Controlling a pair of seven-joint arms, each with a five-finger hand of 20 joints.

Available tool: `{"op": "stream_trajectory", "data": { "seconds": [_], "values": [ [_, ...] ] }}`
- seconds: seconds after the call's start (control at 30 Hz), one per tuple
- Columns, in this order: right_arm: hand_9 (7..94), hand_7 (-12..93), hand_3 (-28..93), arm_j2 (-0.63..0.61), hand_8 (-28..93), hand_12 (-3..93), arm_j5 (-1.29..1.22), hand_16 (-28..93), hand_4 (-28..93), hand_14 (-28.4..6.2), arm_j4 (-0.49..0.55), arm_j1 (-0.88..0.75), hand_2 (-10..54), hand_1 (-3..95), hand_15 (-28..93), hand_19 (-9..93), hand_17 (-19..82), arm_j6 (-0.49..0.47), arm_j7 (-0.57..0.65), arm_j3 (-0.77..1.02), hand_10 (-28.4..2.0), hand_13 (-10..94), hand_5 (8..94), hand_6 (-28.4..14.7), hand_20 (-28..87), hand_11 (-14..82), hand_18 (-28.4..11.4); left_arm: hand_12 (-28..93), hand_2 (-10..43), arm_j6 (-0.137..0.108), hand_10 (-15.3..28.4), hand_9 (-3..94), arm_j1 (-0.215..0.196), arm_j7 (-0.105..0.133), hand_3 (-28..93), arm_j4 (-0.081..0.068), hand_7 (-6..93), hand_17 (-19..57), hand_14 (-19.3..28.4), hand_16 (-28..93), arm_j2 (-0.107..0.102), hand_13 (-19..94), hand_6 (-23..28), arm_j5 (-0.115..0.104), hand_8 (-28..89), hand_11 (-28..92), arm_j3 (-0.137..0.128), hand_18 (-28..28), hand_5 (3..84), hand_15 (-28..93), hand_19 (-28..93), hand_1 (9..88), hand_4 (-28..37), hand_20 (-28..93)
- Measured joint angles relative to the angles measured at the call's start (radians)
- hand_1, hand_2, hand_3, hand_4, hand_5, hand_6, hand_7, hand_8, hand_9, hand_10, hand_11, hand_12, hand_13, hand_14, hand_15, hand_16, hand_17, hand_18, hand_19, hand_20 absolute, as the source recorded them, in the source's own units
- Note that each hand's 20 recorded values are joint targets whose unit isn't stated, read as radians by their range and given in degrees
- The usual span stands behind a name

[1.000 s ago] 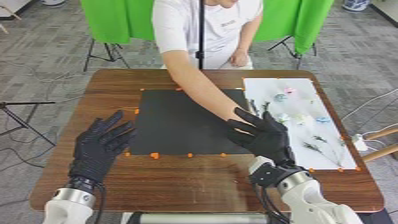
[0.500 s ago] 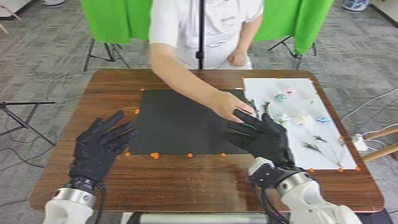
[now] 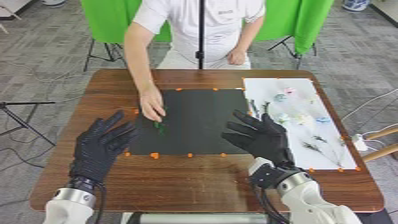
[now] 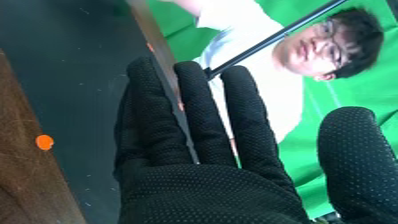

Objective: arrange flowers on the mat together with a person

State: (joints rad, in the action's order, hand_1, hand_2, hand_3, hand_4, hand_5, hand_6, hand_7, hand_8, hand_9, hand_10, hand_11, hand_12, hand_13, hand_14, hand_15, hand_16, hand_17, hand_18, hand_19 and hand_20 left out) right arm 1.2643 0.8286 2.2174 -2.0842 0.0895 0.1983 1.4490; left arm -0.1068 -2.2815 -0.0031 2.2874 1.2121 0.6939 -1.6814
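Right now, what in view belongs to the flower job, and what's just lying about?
Job: black mat; green sprig at the person's hand; flowers; white sheet under them.

Lying about: green backdrop; black stand at far left; blue-and-white pot.

From the middle of the black mat (image 3: 195, 112), I could pass toward one o'clock, or down six between my left robot hand (image 3: 95, 150) and right robot hand (image 3: 262, 140) over the counter (image 3: 191, 182). The person's hand (image 3: 152, 106) blocks ten, with a green stem (image 3: 160, 128) at nine; flowers (image 3: 322, 119) stand in my way at three.
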Motion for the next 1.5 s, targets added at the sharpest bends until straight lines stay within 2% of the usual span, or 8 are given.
{"op": "stream_trajectory", "data": {
  "seconds": [0.6, 0.8, 0.93, 1.0, 1.5],
  "values": [
    [51.1, 11, 81, 0.001, -12, 10.3, 0.0, 16, -28, -22.8, -0.001, 0.003, 22.3, 4.5, 21, 43, 7, 0.009, 0.006, -0.006, -18.8, 42, 47.6, -3.2, 14, 9.9, -18.6, 9, 13.5, 0.0, 23.9, 35.4, 0.002, -0.003, 74, 0.0, 6.0, -8.1, 28.4, -12, 0.001, 26, 12.1, 0.0, -7, 24, 0.0, 26.4, 34.8, 47, 57, 20.5, -28.3, -3],
    [51.4, 11, 82, 0.001, -12, 10.3, 0.0, 16, -28, -22.7, -0.001, 0.003, 22.2, 4.7, 22, 43, 6, 0.017, 0.006, -0.007, -18.8, 42, 47.8, -3.4, 14, 10.3, -18.6, 9, 13.5, -0.001, 24.0, 35.5, 0.005, -0.015, 73, 0.0, 6.1, -8.1, 28.4, -12, 0.005, 26, 12.1, 0.0, -7, 24, -0.001, 26.3, 34.9, 47, 57, 20.5, -28.3, -3],
    [52.2, 11, 82, 0.001, -12, 10.6, 0.001, 14, -28, -22.2, -0.001, 0.004, 21.6, 5.5, 34, 45, 7, 0.02, 0.006, -0.01, -19.2, 47, 47.8, -3.4, 15, 11.5, -18.7, 9, 13.5, -0.001, 24.0, 35.5, 0.009, -0.018, 74, 0.0, 6.2, -8.1, 28.4, -12, 0.006, 26, 12.0, 0.0, -7, 24, -0.001, 26.2, 34.8, 48, 57, 20.4, -28.3, -3],
    [52.3, 11, 82, 0.0, -12, 10.6, 0.001, 14, -28, -22.0, -0.001, 0.004, 21.2, 5.9, 35, 46, 7, 0.026, 0.005, -0.013, -19.3, 47, 47.9, -3.5, 15, 11.6, -18.7, 9, 13.5, -0.001, 24.1, 35.5, 0.01, -0.018, 73, 0.0, 6.2, -8.1, 28.4, -12, 0.006, 26, 12.0, 0.0, -8, 24, 0.0, 26.2, 34.8, 48, 57, 20.5, -28.3, -2],
    [52.0, 11, 83, -0.002, -13, 10.5, 0.007, 12, -28, -22.3, 0.0, 0.011, 19.6, 7.4, 34, 46, 6, 0.047, 0.002, -0.016, -19.3, 45, 48.0, -3.6, 15, 11.8, -18.8, 9, 13.6, -0.003, 24.2, 35.5, 0.01, -0.017, 73, 0.001, 6.1, -8.1, 28.4, -12, 0.005, 26, 12.0, 0.0, -8, 24, 0.002, 26.0, 34.9, 47, 57, 20.5, -28.3, -2]
  ]
}}
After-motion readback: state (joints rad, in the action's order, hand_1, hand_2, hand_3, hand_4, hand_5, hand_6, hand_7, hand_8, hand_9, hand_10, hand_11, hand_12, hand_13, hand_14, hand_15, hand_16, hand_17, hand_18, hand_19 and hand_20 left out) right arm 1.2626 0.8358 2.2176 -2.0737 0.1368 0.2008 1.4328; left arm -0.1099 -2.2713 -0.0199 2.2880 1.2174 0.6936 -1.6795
